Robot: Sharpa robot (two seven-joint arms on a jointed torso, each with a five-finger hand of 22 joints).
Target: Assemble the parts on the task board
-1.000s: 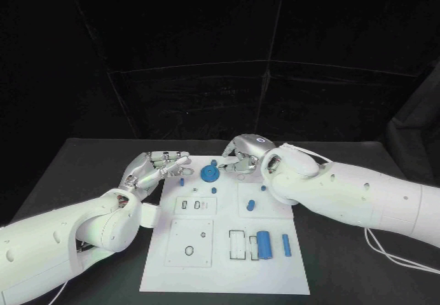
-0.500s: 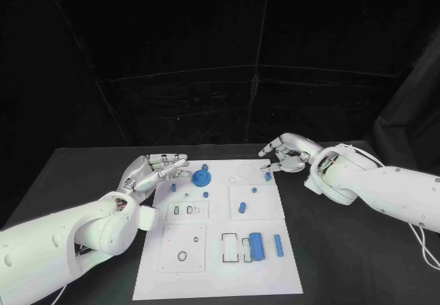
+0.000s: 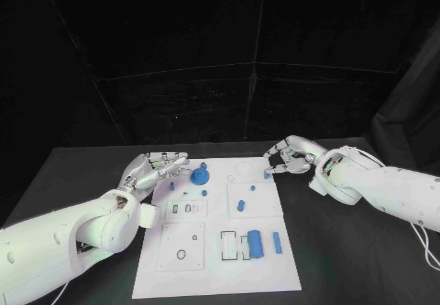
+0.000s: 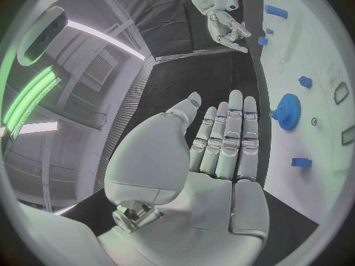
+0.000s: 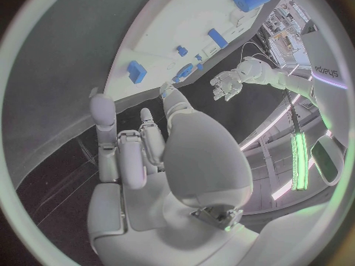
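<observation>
The white task board [image 3: 218, 279] lies in the middle of the black table. A blue gear [image 3: 201, 176] stands near its far left corner, also seen in the left wrist view as the gear [image 4: 287, 111]. My left hand [image 3: 156, 166] hovers just left of the gear, fingers stretched out, holding nothing. My right hand [image 3: 290, 159] hangs over the board's far right corner with loosely bent fingers, holding nothing. A small blue block [image 3: 268, 173] sits just below its fingertips; it is the block [image 5: 136, 72] in the right wrist view.
More blue parts lie on the board: two small pieces [image 3: 172, 187] near the gear, an oval piece [image 3: 240, 205] in the middle, a thick cylinder [image 3: 255, 243] and a slim bar [image 3: 277, 243] near the front right. Black table surrounds the board.
My right hand has pulled away from above the blue gear to the board's far right corner. The camera view has shifted. My left hand holds its place.
</observation>
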